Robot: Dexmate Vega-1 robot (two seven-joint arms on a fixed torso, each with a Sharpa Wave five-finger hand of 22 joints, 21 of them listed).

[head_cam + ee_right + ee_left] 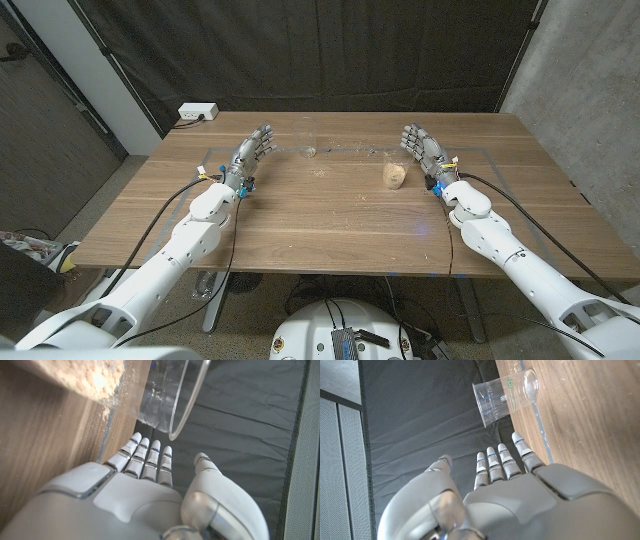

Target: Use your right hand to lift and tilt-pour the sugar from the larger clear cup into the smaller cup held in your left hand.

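— Both hands?
— I see left hand (252, 152) and right hand (422, 148) released, fingers spread, holding nothing.
— Cups?
— Small clear cup (506, 396) just beyond my left fingertips (518, 439); larger sugar cup (150, 390) just past the right ones.

In the head view the small clear plastic cup (310, 151) is faint but upright. The larger clear plastic cup (170, 395) is cut off at the right wrist picture's edge, as is its tan sugar (95, 380), blurred by closeness.
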